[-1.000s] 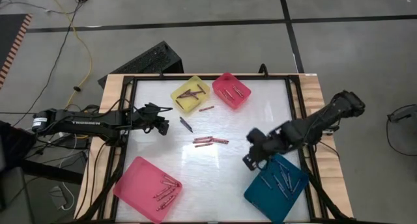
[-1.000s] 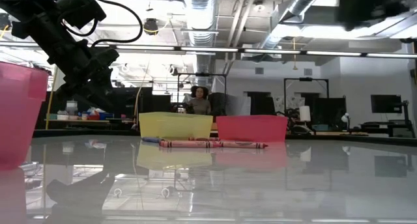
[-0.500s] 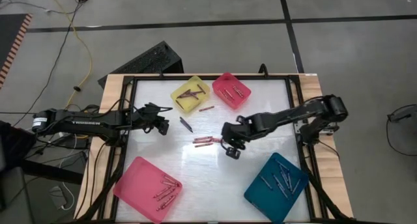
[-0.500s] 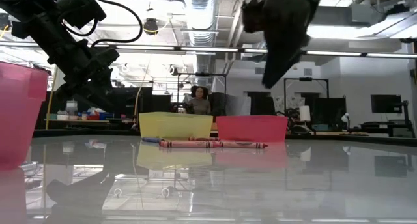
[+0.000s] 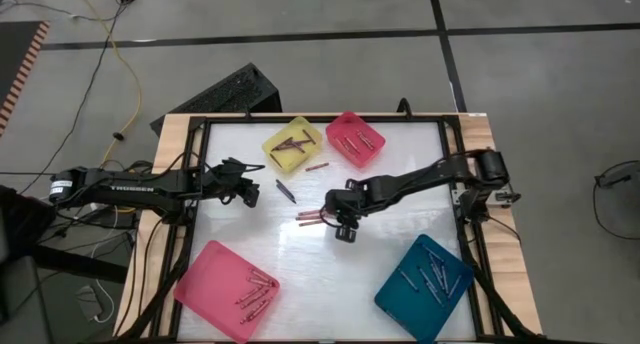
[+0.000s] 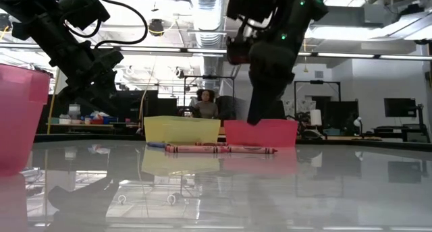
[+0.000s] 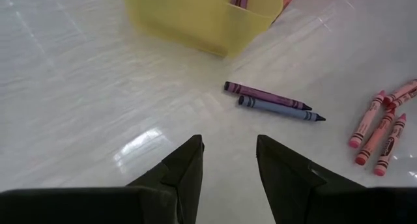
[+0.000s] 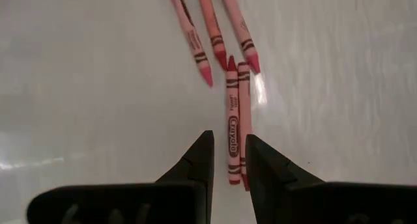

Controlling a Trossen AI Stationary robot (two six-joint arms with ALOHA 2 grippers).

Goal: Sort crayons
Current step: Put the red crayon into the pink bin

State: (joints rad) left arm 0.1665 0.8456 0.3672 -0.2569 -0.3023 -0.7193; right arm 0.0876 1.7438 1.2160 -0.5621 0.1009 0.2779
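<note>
Red crayons (image 5: 318, 217) are lying loose at mid-table, 5 countable in the right wrist view: 2 (image 8: 235, 120) side by side, touching, long axes running straight away from the camera, tips pointing opposite ways; 3 more (image 8: 212, 30) fanned just beyond, tips pointing back toward the pair. In the high view the group's long axis is running left-right. 1 purple (image 7: 266, 94) and 1 blue-grey crayon (image 7: 281, 109) are lying near the yellow tray (image 5: 292, 145), nearly parallel, tips pointing away from it.

Right gripper (image 5: 343, 224) is hovering just over the red pair's near ends, arm stretching low across from the right edge; its fingers (image 8: 195, 162) are standing narrowly apart, holding nothing. Left gripper (image 5: 254, 183) is waiting near the yellow tray, arm reaching level from the left edge, fingers (image 7: 186, 168) parted, nothing between them.

Writing: "Crayola" reading along 1 red wrapper; "TROSSEN" on the left arm (image 5: 125, 187).
</note>
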